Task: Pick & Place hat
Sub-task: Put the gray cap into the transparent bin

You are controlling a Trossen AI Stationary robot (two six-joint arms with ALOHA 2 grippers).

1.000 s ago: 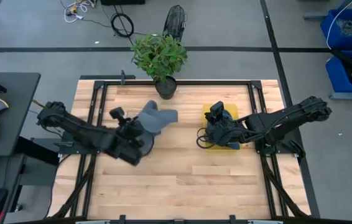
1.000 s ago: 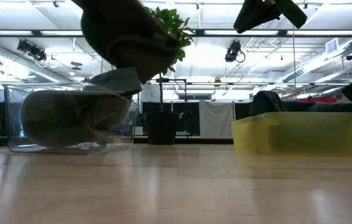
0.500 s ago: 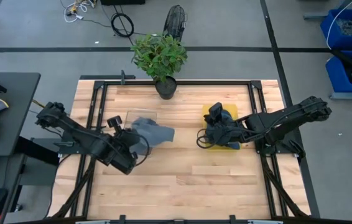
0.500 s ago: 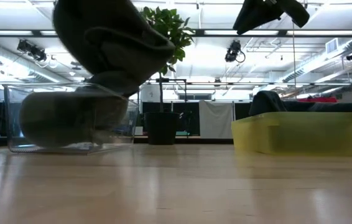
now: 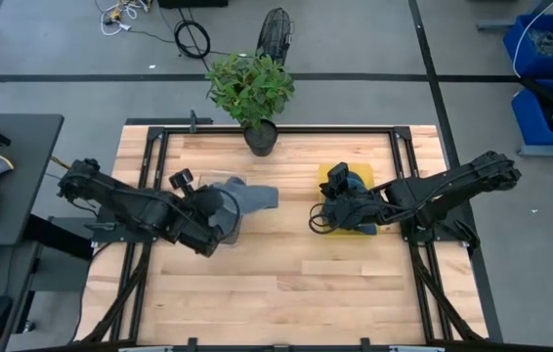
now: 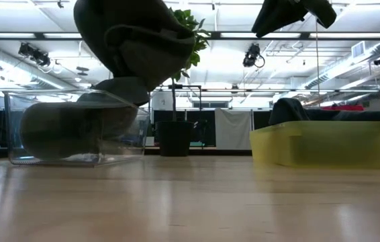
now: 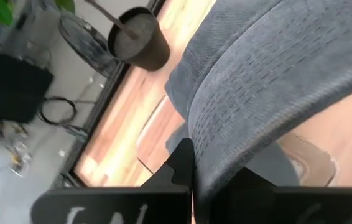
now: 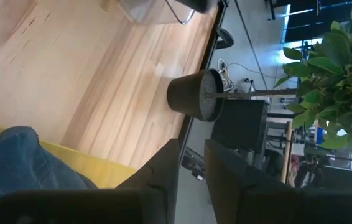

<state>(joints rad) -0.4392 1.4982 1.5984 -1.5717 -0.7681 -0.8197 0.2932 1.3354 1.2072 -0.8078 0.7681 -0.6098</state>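
A grey-blue knitted hat (image 5: 252, 196) (image 6: 136, 40) (image 7: 257, 74) is held in the air by my left gripper (image 5: 220, 207) (image 7: 201, 180), which is shut on it. Below it on the table's left half stands a clear plastic box (image 6: 15, 128) (image 7: 310, 162) with a dark soft mass inside. My right gripper (image 5: 319, 216) (image 8: 191, 149) hovers over the yellow bin (image 5: 323, 176) (image 6: 324, 144), which holds a blue hat (image 8: 20, 162). Its fingers stand close together with a narrow slit between them and hold nothing. My left gripper pinches a thin edge of the hat (image 7: 226, 143) between its two fingers, coming from the table's left side. The hat is lifted clear of the table and spreads out beyond the fingers toward the table's middle. One layer or several, I cannot tell.
A potted plant (image 5: 260, 137) (image 6: 174, 138) (image 7: 138, 40) stands at the middle of the far edge, just behind the clear box. Bare wood lies across the near half of the table (image 5: 286, 293). Black frame rails run along the table's sides.
My left gripper, still shut on the hat, swung toward the table's near-left and then came back toward the far side, close to where it started. The hat moved with it and stayed lifted above the clear box.
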